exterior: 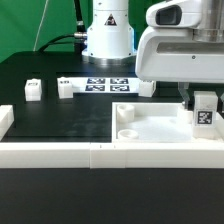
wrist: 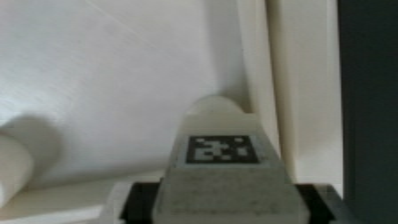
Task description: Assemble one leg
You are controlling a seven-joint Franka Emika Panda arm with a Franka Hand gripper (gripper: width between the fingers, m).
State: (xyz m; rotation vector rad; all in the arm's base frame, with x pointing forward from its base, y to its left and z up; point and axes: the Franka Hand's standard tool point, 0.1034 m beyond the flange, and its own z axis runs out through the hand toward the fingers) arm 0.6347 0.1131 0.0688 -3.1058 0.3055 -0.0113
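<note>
The gripper [exterior: 205,112] pinches the leg [exterior: 205,113] between its fingers. The leg stands upright over the white panel [exterior: 150,120], near the corner at the exterior view's right.

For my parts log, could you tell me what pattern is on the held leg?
The leg is white with a black-and-white square tag, clearest in the wrist view.

The leg [exterior: 204,112] stands over the panel [exterior: 150,125] at the exterior view's right, marker board [exterior: 105,84] farther back to the left

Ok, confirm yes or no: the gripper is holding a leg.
Yes, the gripper grips the tagged leg above the white panel.
</note>
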